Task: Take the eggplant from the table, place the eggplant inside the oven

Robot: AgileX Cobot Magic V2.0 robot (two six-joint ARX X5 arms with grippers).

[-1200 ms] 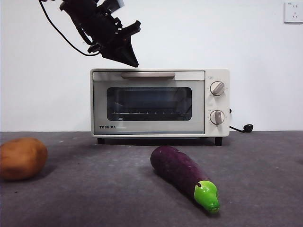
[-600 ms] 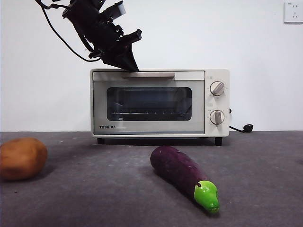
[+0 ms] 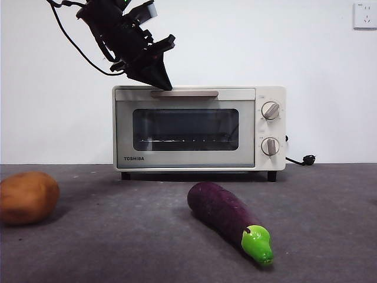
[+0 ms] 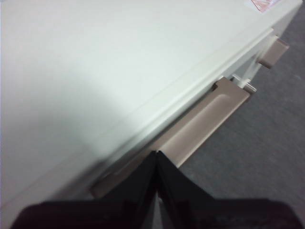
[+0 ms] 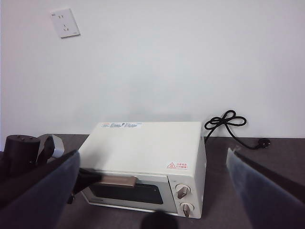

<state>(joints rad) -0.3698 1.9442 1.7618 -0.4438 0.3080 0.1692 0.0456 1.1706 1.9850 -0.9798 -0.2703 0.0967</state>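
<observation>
The dark purple eggplant (image 3: 224, 213) lies on the grey table (image 3: 118, 242) in front of the oven, its lime-green cap (image 3: 258, 243) pointing toward the camera. The cream Toshiba oven (image 3: 182, 159) stands behind it with its door up. My left gripper (image 3: 166, 87) reaches in from the upper left, its tip at the left end of the beige handle (image 3: 191, 93). In the left wrist view that gripper (image 4: 157, 153) is shut, its tip touching the handle (image 4: 205, 124). My right gripper (image 5: 152, 153) hangs high in front of the oven (image 5: 143, 143), open and holding nothing.
An orange-brown potato (image 3: 26, 197) sits on the table at the far left. The oven's black power cord (image 3: 300, 159) trails off to the right behind it. A wall socket (image 3: 364, 15) is at the upper right.
My left gripper has come down slightly, from just above the oven to the left end of the handle. The eggplant and potato have not moved.
</observation>
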